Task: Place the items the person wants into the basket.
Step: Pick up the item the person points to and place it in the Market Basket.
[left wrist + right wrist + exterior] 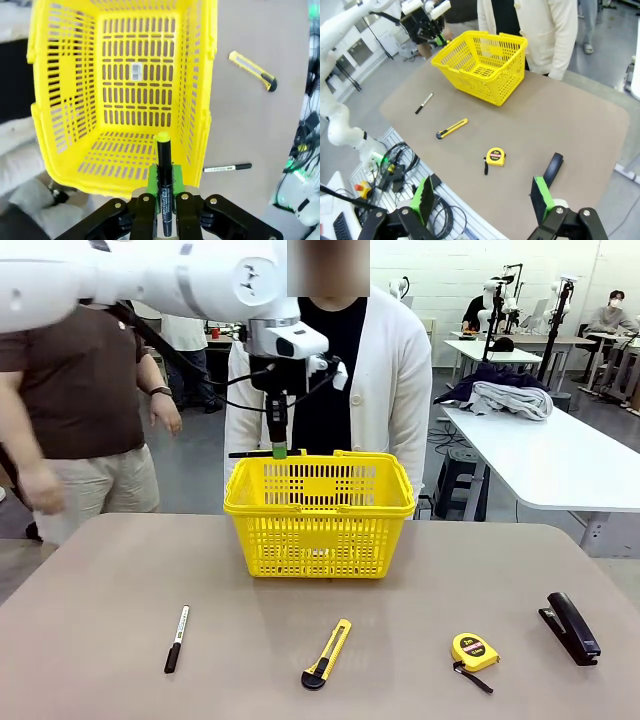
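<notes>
"Jaws on the left gripper [163, 175] — what have they got?"

"Pinched tight on the pen [164, 155], green pads either side of the barrel. The pen lies level, crosswise to the fingers and running the long way of the basket [318, 510]."

"Where, against the basket?"

"The fingers hang above the basket, near its end wall on the robot's left. From the wrist, one end of the pen reaches in over that sloping wall and the other runs back out past the rim. Nothing touches."

"So let go?"

"Not yet, I'd say. Part of the pen looks to be outside the wall, so dropped here it could see-saw on the rim and end up on the table [100, 580]. Better to shift toward the basket's middle until the whole length is over the floor, sink below the rim, then part the pads. Keep it flat: a slim pen landing end-first may poke through the slots."

"Arm pose?"

"Left arm comes in high from the left, wrist turned straight down, fingers vertical. Right gripper [482, 197] hovers above the robot's edge of the table, jaws spread wide with nothing between them."

"Other items?"

"Utility knife [452, 128] and tape measure [495, 156] lie on the table on the robot's side of the basket, well apart from it. The person [390, 370] stands just behind the basket."
</notes>
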You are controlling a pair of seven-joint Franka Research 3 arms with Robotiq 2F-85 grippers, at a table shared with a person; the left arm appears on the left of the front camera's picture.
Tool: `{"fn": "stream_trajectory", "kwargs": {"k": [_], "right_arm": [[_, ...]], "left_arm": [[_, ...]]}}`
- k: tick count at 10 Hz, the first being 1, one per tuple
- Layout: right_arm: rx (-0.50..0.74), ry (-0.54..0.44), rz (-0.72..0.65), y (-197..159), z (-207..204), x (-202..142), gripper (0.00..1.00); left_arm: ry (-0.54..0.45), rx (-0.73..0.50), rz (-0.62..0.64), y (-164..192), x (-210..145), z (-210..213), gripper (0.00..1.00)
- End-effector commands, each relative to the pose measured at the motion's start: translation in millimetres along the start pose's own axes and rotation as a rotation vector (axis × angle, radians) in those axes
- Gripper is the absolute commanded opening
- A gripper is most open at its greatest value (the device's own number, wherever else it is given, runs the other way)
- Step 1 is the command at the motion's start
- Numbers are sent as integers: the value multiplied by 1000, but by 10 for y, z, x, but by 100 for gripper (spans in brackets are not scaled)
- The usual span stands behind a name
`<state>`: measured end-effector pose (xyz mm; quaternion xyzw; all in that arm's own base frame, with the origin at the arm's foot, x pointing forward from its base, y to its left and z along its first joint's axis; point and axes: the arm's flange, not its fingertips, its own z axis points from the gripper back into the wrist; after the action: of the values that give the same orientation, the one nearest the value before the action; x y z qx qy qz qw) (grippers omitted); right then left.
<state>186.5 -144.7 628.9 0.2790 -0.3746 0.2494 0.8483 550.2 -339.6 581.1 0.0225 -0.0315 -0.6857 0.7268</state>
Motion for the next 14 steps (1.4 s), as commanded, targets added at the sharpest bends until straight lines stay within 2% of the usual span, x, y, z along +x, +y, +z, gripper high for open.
{"fn": "stream_trajectory", "kwargs": {"k": [1, 5, 12, 13, 14], "right_arm": [[3, 3, 1, 3, -21, -13, 100], [3, 3, 1, 3, -21, -13, 100], [3, 3, 1, 3, -21, -13, 100], [3, 3, 1, 3, -21, -13, 100], [3, 3, 1, 3, -21, -13, 100]], "left_arm": [[53, 17, -157, 159, 231, -57, 12], [-39, 17, -221, 46, 247, -344, 12], [-16, 32, -210, 93, 318, -379, 12], [-7, 36, -185, 102, 220, -470, 12], [-40, 49, -157, 107, 149, -588, 12]]}}
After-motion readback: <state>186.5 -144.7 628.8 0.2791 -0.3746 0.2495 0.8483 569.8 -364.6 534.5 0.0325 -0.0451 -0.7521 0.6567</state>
